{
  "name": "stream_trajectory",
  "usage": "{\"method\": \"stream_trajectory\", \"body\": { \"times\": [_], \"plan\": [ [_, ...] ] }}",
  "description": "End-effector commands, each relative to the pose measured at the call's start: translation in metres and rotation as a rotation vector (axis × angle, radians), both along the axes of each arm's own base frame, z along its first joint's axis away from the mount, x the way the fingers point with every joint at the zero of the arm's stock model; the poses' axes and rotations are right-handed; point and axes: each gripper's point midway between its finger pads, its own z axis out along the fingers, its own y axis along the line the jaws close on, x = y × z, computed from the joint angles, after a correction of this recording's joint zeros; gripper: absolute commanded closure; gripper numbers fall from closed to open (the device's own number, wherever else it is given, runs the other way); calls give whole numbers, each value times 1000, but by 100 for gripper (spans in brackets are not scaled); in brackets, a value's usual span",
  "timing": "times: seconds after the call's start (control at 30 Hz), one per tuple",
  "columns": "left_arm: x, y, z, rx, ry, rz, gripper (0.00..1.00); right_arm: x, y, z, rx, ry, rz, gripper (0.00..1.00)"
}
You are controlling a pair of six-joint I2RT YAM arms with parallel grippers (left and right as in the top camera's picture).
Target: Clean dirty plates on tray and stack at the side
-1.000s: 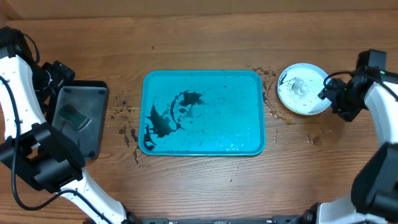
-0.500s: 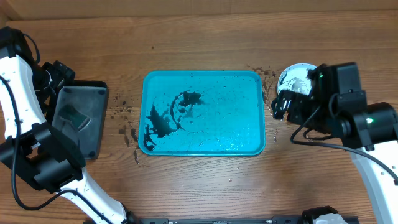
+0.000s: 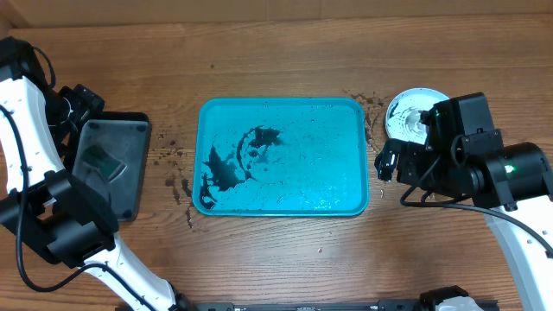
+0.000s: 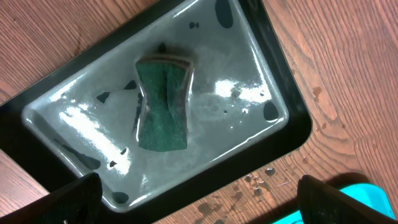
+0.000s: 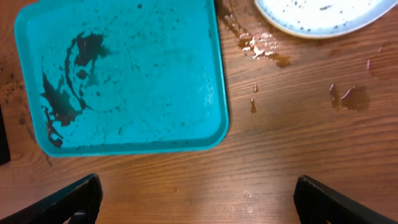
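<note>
The turquoise tray [image 3: 281, 155] lies mid-table with no plates on it, only dark smears at its left; it also shows in the right wrist view [image 5: 124, 81]. A white, pale-rimmed plate [image 3: 408, 105] with black specks sits on the wood right of the tray, partly under my right arm, and shows in the right wrist view [image 5: 317, 15]. I cannot make out other plates. My right gripper [image 5: 196, 186] is open and empty, high above bare wood in front of the tray's right corner. My left gripper [image 4: 199, 186] is open and empty above the black tray.
The smaller black tray [image 3: 108, 168] at the left holds water and a green sponge [image 4: 163, 106]. Wet drops and dark specks lie on the wood between the two trays [image 3: 173, 173] and around the plate [image 5: 264, 50].
My right arm has swung from the table's right edge beside the plate leftward and forward, and now covers part of the plate. The left arm has not moved.
</note>
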Motion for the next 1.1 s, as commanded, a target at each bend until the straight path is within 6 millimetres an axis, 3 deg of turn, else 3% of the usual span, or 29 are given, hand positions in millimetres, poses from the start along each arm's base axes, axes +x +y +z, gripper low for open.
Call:
{"method": "stream_trajectory", "body": {
  "times": [0.0,0.2,0.37,0.67,1.07],
  "plan": [
    [4,-3,10,12,-26,-22,0,6,-7,7,-29,-52,-14,0],
    [4,-3,10,12,-26,-22,0,10,-14,20,-6,-254,-18,0],
    [4,-3,10,12,-26,-22,0,4,-28,2,37,-542,-75,0],
    [4,-3,10,12,-26,-22,0,-9,-32,-33,119,-1014,-90,0],
    [4,-3,10,12,-26,-21,0,-8,-33,-19,138,-1298,-88,0]
  ]
}}
